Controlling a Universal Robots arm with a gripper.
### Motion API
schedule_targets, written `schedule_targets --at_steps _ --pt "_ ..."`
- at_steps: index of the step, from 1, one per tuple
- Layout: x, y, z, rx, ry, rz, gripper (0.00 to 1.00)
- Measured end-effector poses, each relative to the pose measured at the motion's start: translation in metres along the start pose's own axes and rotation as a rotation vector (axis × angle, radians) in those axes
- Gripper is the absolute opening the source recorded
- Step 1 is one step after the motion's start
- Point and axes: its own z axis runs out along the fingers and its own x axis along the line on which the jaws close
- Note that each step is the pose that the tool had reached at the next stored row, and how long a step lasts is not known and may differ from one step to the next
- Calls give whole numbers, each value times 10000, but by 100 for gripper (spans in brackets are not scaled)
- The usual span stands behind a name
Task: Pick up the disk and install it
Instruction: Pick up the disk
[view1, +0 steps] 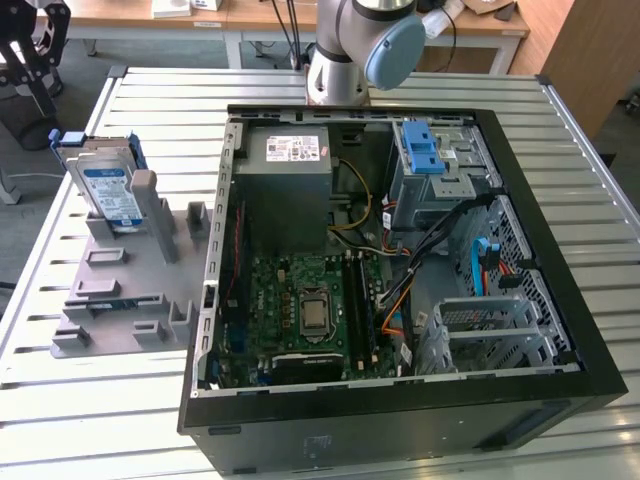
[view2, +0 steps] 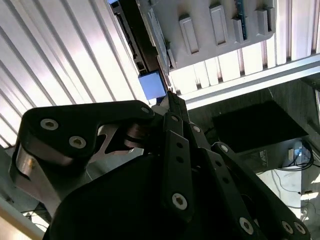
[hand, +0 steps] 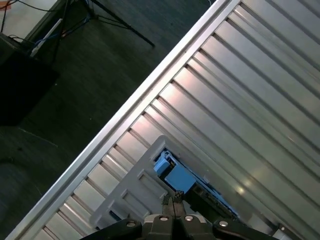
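Approach step: hand (hand: 175, 201) closed, empty, above the disk (view1: 108, 190), upright in grey holder (view1: 120, 290) on worktop (view1: 100, 420). Pick prob. needs hand opened, lined w/ disk edges.

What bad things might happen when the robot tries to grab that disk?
The gripper looks shut while aimed at the disk; going down like that, it might bump it instead of grabbing. The disk stands upright in the grey holder near the table edge, so a knock might tip it off.
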Motion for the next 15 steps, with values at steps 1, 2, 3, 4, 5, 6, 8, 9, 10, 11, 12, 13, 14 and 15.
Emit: schedule_targets --at_steps 1,2,3,4,5,6,8,9,10,11,12,13,14,15 --pt "0 0 0 1 3 -72 11" --pt "0 0 0 2 6 -148 11" --pt "0 0 0 3 9 -231 11" --pt "0 0 0 4 13 -316 11" --pt "0 0 0 5 16 -403 11" --pt "0 0 0 6 19 -474 11" --pt "0 0 1 6 21 -561 11" --pt "0 0 1 1 19 -601 11" --pt "-1 1 1 -5 16 -670 11" --pt "-1 1 3 -9 12 -753 11" --pt "0 0 4 -13 8 -847 11" --pt "0 0 7 -18 -8 -955 11" --pt "0 -1 9 -40 -48 -1027 11" --pt "0 0 10 -52 -89 -1070 11"
